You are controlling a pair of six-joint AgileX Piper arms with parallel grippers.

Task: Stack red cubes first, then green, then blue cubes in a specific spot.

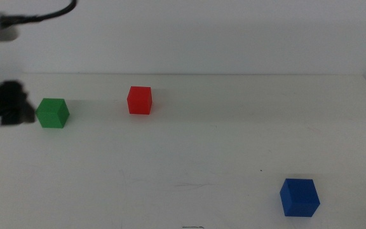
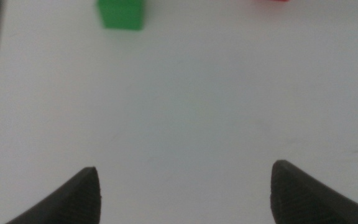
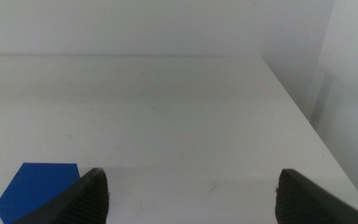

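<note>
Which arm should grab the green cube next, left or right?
Left, probably. The left gripper is moving, open, high above the table, still short of the green cube, with the red cube beyond it. The right gripper, also open, waits by the blue cube.

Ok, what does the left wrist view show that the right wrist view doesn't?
Only the left wrist view shows the green cube and a sliver of the red cube, both loose on the table ahead of the open left gripper, which holds nothing. Only the right wrist view shows the blue cube, partly behind one jaw of the open, empty right gripper, plus the table's far edge and side edge. Both share the bare white table between wide-apart jaws, with no cube between them.
</note>
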